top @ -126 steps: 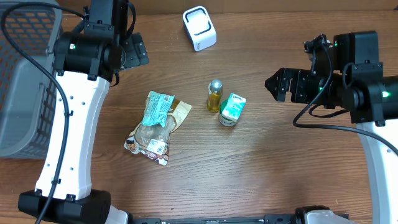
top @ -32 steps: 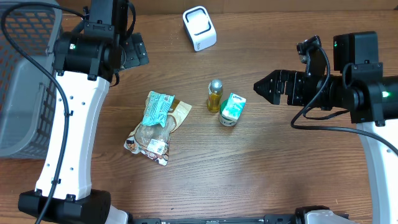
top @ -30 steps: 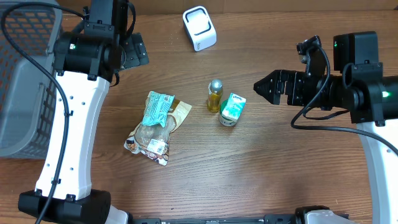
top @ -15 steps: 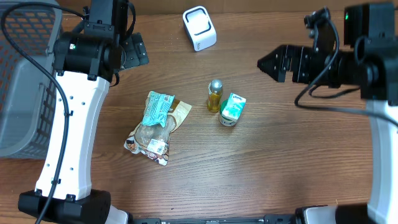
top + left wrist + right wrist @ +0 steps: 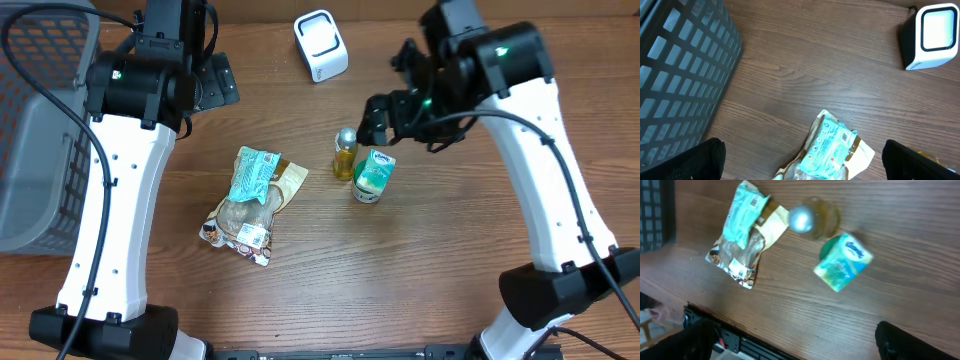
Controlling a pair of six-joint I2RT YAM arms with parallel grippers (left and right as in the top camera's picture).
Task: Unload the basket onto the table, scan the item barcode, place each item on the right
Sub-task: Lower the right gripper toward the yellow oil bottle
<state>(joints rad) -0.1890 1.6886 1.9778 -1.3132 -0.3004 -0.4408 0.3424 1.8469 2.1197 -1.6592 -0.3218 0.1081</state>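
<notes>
Five items lie mid-table: a snack bag with a teal packet on it, a small yellow bottle with a silver cap [image 5: 345, 152] and a green carton [image 5: 374, 175] on a small tub. The white scanner [image 5: 320, 45] stands at the back. My right gripper [image 5: 378, 115] hangs open just above and behind the bottle and carton, holding nothing. Its wrist view looks down on the carton [image 5: 842, 262], bottle [image 5: 807, 217] and bag [image 5: 742, 235], with the gripper [image 5: 795, 345] wide apart. My left gripper [image 5: 215, 80] is open at the back left, above the bag [image 5: 832, 152], the scanner [image 5: 934, 35] off to its right.
A grey mesh basket [image 5: 40, 120] takes up the left edge of the table and fills the left of the left wrist view [image 5: 680, 75]. The table's front edge [image 5: 740, 340] shows in the right wrist view.
My right arm has swung in from the right side of the table to above the bottle and carton, gripper still open. The left arm and the items have not moved.
</notes>
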